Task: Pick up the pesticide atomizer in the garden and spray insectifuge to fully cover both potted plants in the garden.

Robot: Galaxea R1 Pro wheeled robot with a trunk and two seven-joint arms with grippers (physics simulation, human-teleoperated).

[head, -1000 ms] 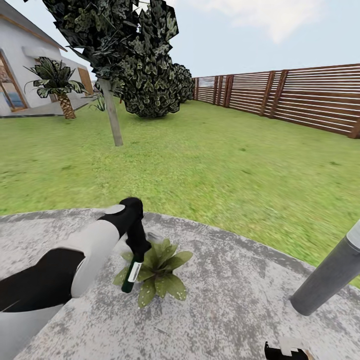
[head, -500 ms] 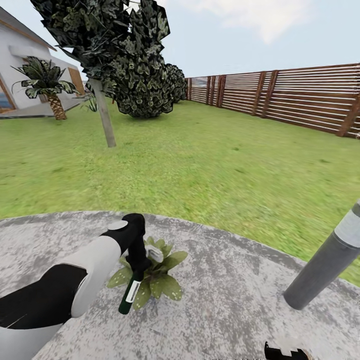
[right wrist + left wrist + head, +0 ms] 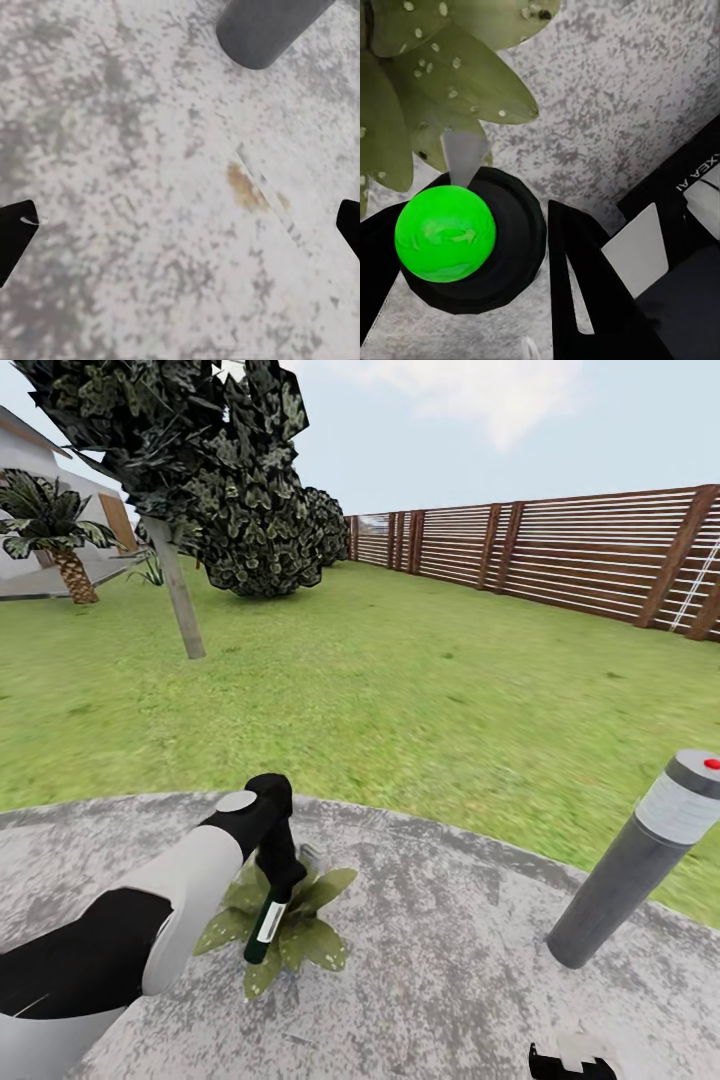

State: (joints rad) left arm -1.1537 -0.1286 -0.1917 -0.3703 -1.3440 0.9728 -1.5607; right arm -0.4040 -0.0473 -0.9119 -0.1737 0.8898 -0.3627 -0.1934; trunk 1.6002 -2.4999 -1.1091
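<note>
Bare paving (image 3: 450,970) lies open between the plant (image 3: 290,930) and the grey post (image 3: 630,860), which blocks the right side. The left arm (image 3: 150,920) and held bottle (image 3: 265,930) hang over the plant's leaves.

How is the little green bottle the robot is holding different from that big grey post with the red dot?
The pesticide atomizer is small, slim and dark green with a white label; the post lamp is far bigger, thick and grey with a pale band. The atomizer hangs in the left gripper over a potted plant; the post stands by itself on the stone paving. Both appear tilted in the head view.
</note>
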